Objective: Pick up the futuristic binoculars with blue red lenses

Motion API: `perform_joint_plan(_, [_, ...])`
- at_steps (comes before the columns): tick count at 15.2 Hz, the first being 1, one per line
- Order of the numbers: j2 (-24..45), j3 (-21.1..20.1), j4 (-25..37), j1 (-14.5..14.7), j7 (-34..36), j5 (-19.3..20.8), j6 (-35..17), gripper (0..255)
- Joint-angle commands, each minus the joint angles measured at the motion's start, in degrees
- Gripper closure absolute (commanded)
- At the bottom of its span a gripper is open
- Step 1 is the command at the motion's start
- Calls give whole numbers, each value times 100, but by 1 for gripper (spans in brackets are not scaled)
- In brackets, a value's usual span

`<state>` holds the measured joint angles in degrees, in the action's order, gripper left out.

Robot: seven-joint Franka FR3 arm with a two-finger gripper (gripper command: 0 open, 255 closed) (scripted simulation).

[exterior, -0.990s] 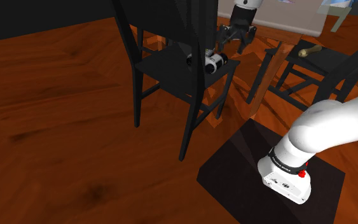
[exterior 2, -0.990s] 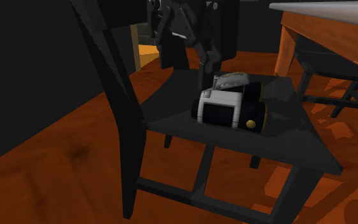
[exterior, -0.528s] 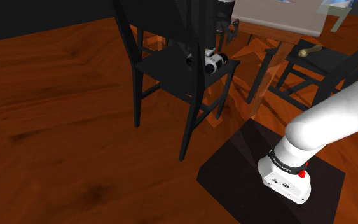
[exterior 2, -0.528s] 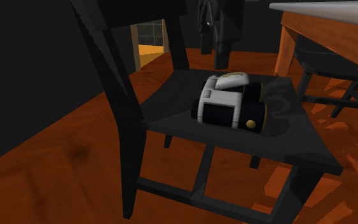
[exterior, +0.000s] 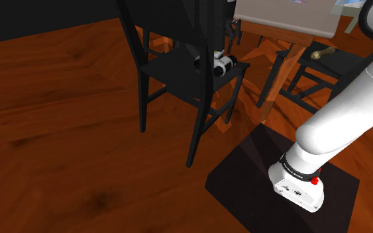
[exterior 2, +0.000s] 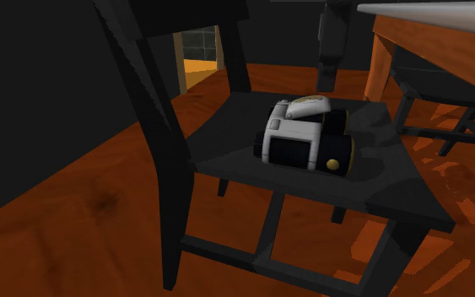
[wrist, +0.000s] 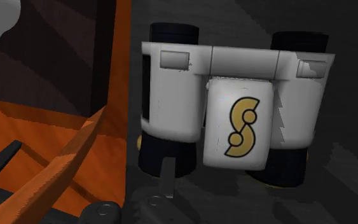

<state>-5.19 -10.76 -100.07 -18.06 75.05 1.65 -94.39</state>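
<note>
White binoculars point(exterior 2: 299, 139) with black barrels and a gold S emblem lie flat near the middle of a black chair seat point(exterior 2: 227, 145). The black gripper point(exterior 2: 329, 67) hangs above the seat's far side, apart from them; its opening cannot be told. Judged best: centre over the white body, descend straight, then close across it.

You're looking at a dining room in a home: a polished wooden floor point(exterior: 59, 99), black chairs point(exterior: 171, 71) beside a wooden table point(exterior: 287, 23), and a lit doorway point(exterior 2: 198, 63) behind them.
</note>
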Motion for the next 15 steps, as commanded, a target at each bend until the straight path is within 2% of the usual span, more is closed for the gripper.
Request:
perform_joint_plan(1, [21,0,-117,-4,57,8,-136,0])
perform_joint_plan(6, [-6,1,-423,-4,64,4,-416,0])
perform_joint_plan(7, [-13,3,-426,-5,60,3,-410,255])
perform_joint_plan(15, [-13,7,-429,-9,52,3,-415,255])
